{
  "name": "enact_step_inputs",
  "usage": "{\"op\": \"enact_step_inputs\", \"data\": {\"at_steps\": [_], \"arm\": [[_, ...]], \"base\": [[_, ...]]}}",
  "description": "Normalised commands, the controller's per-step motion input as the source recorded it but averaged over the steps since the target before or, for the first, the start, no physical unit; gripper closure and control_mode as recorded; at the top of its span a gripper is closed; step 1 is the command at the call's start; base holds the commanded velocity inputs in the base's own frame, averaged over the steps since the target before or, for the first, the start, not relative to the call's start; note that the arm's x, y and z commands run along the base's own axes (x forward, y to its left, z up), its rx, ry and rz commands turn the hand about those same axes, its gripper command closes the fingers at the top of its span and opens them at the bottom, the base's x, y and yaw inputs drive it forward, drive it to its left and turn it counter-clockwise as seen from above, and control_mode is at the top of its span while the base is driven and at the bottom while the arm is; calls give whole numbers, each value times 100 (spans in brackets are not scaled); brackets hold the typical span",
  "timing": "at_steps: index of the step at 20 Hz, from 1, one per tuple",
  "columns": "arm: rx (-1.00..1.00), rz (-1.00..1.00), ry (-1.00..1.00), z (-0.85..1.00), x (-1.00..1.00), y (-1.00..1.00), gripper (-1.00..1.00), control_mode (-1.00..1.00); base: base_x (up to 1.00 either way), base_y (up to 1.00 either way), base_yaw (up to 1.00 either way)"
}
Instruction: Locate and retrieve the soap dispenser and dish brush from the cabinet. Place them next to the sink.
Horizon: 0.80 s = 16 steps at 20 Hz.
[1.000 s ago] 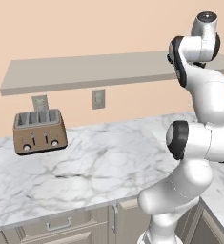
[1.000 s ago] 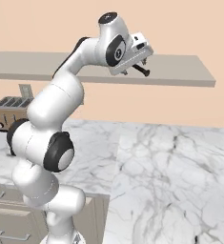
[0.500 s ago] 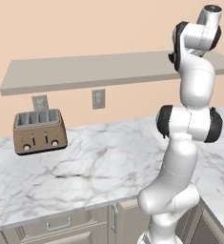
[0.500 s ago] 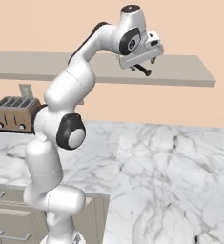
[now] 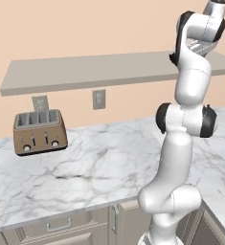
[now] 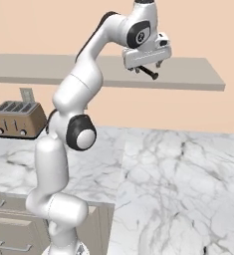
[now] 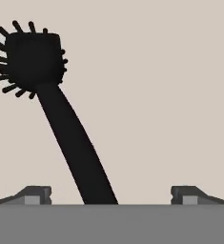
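Hand view: dish brush between tool fingers, tips wide apart, not touching handle. Raised at cabinet height above marble surface.

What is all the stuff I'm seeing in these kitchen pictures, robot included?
Dish brush: one, black, lying on the shelf, handle running between the end effector's fingertips.
Shelf: one, grey-beige, on the wall above the counter.
Toaster: one, brown, four slots, on the counter by the wall.
Wall outlets: two, pale, under the shelf.
Counter: one, white marble, with cream cupboard fronts below.
Robot arm: one, white with dark joints, reaching up to the shelf.
End effector: one, open, fingertips either side of the brush handle.
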Motion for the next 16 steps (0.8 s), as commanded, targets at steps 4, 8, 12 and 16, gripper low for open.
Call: {"op": "enact_step_inputs", "data": {"at_steps": [4,8,12,16], "arm": [[0,-1,0,-49,-37,43,-100,-100],[0,0,0,-74,-19,5,-100,-100],[0,6,-2,-63,-1,0,-100,-100],[0,9,-3,-45,0,9,-100,-100]], "base": [[0,0,0],[0,0,0],[0,0,0],[0,0,0]]}}
